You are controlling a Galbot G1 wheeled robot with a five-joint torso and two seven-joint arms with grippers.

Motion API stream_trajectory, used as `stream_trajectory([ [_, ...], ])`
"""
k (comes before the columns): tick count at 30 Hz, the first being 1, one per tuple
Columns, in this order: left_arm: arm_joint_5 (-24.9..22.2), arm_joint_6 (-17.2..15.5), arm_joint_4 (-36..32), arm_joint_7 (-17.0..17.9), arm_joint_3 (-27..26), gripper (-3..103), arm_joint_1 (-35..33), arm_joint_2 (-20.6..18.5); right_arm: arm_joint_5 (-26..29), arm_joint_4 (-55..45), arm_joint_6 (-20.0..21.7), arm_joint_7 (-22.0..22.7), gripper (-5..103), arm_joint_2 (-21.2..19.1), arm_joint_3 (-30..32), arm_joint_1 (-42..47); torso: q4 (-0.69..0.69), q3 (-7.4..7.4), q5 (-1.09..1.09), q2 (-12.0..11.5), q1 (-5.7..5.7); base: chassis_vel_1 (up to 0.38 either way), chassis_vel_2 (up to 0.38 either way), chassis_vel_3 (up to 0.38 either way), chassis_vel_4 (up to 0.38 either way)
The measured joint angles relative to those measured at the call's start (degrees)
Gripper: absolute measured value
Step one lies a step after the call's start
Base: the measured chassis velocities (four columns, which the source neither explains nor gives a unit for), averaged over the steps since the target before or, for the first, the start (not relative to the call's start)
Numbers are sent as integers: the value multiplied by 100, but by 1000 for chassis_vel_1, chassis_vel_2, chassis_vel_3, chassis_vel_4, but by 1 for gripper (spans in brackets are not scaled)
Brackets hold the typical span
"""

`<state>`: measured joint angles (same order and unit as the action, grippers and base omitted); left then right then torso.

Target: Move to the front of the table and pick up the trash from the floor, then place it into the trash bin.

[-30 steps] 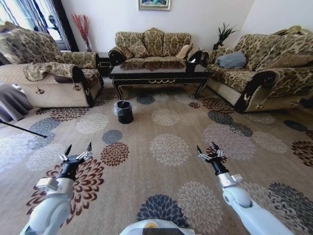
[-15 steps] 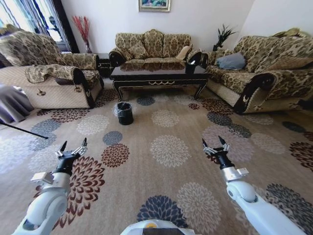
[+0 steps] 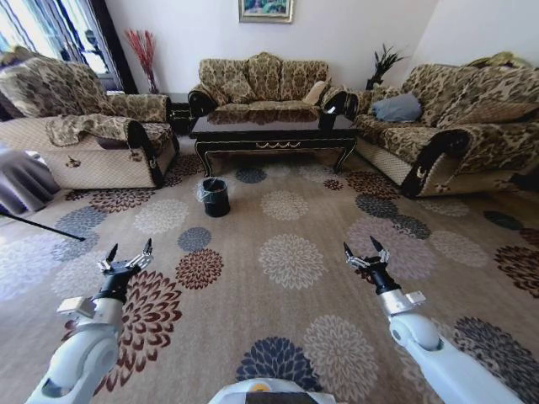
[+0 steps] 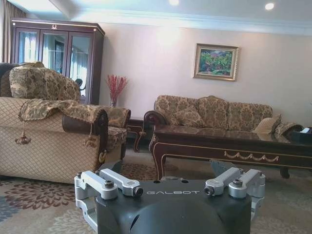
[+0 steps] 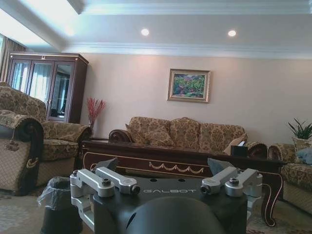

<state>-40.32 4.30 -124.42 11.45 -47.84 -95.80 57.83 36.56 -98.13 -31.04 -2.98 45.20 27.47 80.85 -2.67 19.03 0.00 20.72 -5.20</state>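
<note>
Beige carpet floor (image 3: 278, 320) with round flower medallions lies a little lower in the head view than half a second ago, because the camera has shifted. The left end effector (image 3: 126, 255) and the right end effector (image 3: 361, 252) stay raised over the near floor with fingers spread open, holding nothing. The desk (image 3: 271, 130) of glossy dark wood with gold ornament stands far, before the sofa (image 3: 263, 81). The trash bin (image 3: 215, 194), black with a clear bag, stands on the floor near the desk's left front leg. "GALBOT" is written on both wrists.
</note>
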Motion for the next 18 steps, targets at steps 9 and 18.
stream_trajectory([
  [9, 41, 10, -6, -26, 16, 100, -26, 7, 108, 0, -55, 117, 100, 55, -44, -36, 0, 99, 1, 158, -59, -17, -12, 16, 9],
  [18, 52, 13, -7, -30, 22, 100, -22, 10, 107, 2, -88, 82, 100, 54, -43, -23, 0, 206, -1, 334, -123, -12, 2, 8, 4],
])
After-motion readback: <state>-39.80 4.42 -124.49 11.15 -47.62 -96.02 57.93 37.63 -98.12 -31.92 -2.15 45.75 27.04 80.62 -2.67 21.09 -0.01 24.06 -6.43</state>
